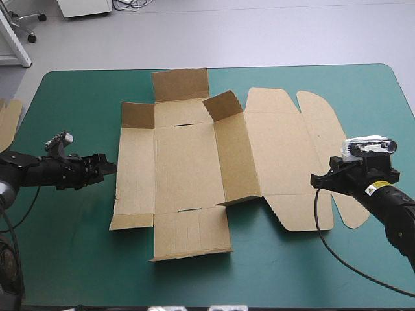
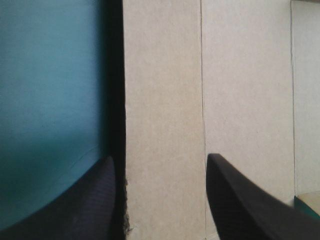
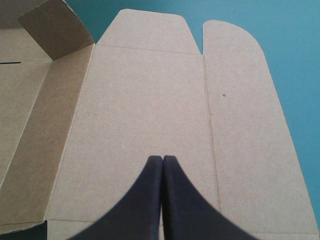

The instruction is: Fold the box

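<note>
**Box sheet laid out on the desk, one gripper at either side**

**High view.** The brown box (image 1: 188,168) lies as a cut sheet on the desk (image 1: 78,259), from the middle toward the right edge. Its base panel and lid panel (image 1: 279,155) are flat. The far flap (image 1: 180,84) and two small corner flaps beside it stand raised, and the wall between base and lid is tilted up. The left gripper (image 1: 109,166) is low at the sheet's left edge. The right gripper (image 1: 316,179) is at the lid's near right part. A piece of more board (image 1: 8,120) shows at the desk's left edge.

**Left wrist view.** The left gripper's black fingers (image 2: 240,205) stand wide apart and hold nothing. The box's left edge runs between them, with the teal-green cover (image 2: 50,90) to one side and brown board to the other. Whether a finger touches the board cannot be told.

**Right wrist view.** The right gripper's fingers meet in one pointed arch, closed with nothing between them, above the flat lid panel. A rounded side flap (image 3: 245,110) lies flat beside the lid. A raised corner flap (image 3: 57,27) stands ahead, toward the base.
</note>
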Controlling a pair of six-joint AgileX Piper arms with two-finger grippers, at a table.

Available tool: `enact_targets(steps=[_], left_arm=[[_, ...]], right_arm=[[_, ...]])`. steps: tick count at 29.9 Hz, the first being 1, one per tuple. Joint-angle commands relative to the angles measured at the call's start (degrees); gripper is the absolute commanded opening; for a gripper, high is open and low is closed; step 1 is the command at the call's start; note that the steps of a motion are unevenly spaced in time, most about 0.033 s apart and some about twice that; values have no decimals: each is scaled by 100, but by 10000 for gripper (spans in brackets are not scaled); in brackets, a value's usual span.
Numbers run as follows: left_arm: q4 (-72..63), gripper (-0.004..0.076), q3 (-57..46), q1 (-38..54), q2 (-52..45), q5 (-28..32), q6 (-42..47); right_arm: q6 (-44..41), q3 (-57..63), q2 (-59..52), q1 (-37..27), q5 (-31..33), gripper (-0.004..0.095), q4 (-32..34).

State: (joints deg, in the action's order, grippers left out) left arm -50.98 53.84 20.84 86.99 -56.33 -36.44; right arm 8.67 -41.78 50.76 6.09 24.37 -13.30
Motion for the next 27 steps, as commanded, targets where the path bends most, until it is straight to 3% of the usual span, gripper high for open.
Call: enact_targets(steps=[1,27], left_arm=[[-412,400,160,-5,-3,-236,-200],[-1164,400,163,-5,941,-704,-991]], right_arm=[[10,-199,-34,-50,-308,-34,-64],[10,-209,-34,-50,-265,-34,-64]])
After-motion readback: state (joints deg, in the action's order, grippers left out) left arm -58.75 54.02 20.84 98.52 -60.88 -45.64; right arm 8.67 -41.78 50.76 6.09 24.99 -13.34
